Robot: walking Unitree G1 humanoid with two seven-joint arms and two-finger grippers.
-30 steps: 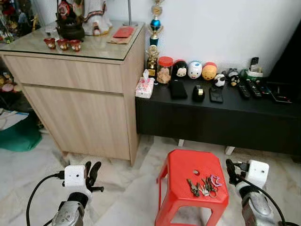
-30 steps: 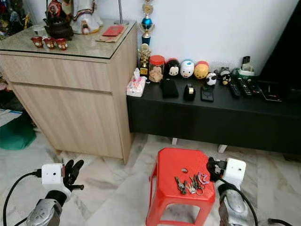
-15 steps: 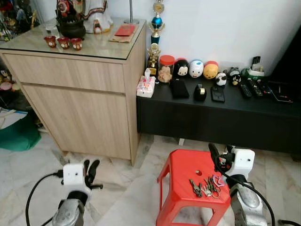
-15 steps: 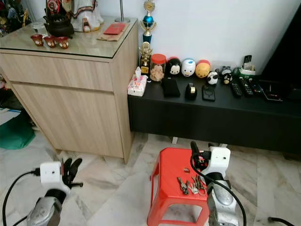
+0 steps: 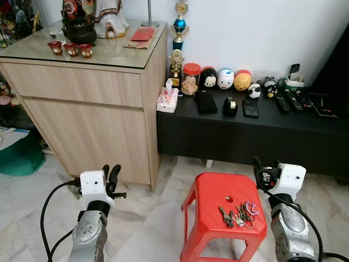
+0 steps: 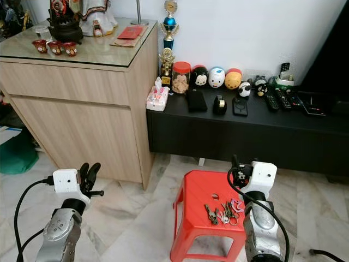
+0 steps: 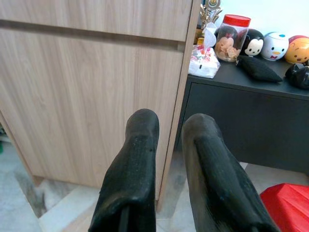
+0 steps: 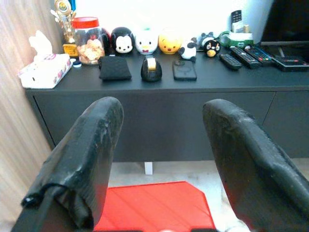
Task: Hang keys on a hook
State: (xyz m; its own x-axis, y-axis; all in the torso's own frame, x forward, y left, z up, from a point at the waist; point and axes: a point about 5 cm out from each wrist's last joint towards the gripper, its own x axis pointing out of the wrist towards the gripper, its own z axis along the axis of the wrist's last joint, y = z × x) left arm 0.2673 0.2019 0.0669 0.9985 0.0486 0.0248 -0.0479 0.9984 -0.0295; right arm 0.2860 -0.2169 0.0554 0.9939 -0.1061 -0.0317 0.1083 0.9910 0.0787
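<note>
The keys [image 5: 238,214] lie in a loose bunch on the red stool [image 5: 210,197], low and right of centre in the frame; the right gripper [image 5: 258,170] hovers just above the stool's right edge, fingers spread wide and empty; the left gripper [image 5: 110,176], lower left before the wooden cabinet [image 5: 92,120], has fingers nearly together, holding nothing.
</note>
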